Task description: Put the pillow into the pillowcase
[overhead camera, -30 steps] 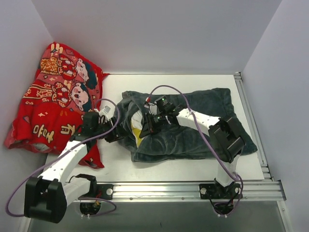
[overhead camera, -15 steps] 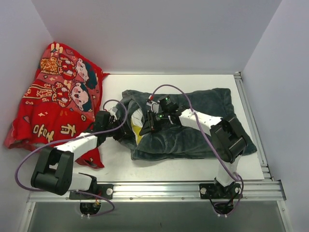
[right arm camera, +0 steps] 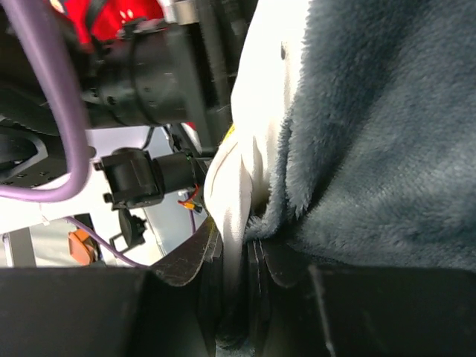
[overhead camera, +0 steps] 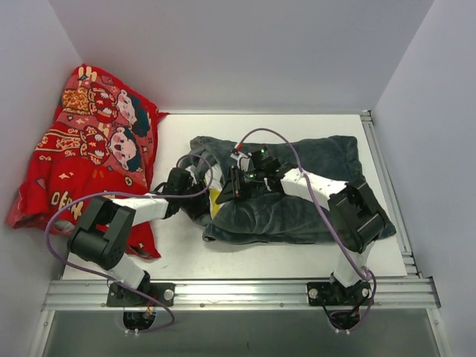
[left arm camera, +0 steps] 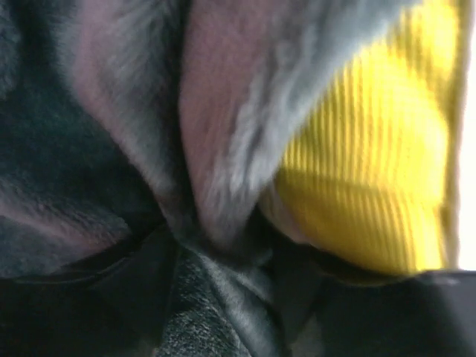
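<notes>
Red cartoon-print cloth (overhead camera: 89, 149) lies bunched at far left, overlapping the left edge of the white counter (overhead camera: 260, 126). Alu rail (overhead camera: 297, 294) runs along near edge.

The pillowcase (overhead camera: 297, 204) covers the middle and right of the tabletop (overhead camera: 178, 137); a red cloth (overhead camera: 82, 149) heaps over its left edge; the left arm crosses the bare strip between them. The left hand (overhead camera: 197, 202) and right hand (overhead camera: 235, 186) crowd the pillowcase's left mouth, close together; open room lies behind it and in front, up to the rail (overhead camera: 238, 291).
</notes>
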`<move>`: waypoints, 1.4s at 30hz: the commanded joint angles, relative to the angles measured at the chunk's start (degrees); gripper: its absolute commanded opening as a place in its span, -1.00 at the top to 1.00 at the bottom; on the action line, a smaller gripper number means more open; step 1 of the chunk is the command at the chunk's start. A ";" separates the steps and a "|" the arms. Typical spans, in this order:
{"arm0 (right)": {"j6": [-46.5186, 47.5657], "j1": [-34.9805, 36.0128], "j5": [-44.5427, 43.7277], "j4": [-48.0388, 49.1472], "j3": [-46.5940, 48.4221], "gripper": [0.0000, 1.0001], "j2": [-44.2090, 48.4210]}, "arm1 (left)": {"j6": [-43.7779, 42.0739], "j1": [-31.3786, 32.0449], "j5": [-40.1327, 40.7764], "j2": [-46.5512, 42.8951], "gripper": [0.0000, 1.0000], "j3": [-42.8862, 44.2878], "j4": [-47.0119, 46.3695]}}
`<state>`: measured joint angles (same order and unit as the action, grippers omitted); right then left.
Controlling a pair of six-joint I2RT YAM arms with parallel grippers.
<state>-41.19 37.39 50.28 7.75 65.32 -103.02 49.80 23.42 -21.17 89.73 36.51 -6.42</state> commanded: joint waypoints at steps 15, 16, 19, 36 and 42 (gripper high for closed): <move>4.12 -1.00 -26.81 -14.25 9.82 1.00 -9.97 | -20.07 -3.55 -13.97 -21.44 1.00 9.80 25.91; 3.40 -1.00 -28.82 -14.25 11.22 1.00 -11.31 | -21.14 -3.64 -17.90 -22.57 1.00 10.24 27.67; 0.60 -0.82 -31.82 -14.78 13.68 1.00 -16.23 | -23.26 -3.73 -22.85 -23.55 1.00 11.91 29.09; -0.14 -0.65 -19.96 -10.12 7.65 0.04 -5.45 | -25.10 -8.38 -33.15 -15.82 1.00 21.67 27.17; 8.65 -1.87 -19.25 -23.64 7.19 -0.33 1.58 | -27.65 -9.80 -32.01 -11.69 1.00 23.60 25.40</move>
<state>-39.70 36.84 32.51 -4.62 74.00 -105.30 24.71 14.61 -50.19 77.84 56.12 22.90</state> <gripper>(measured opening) 0.709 0.016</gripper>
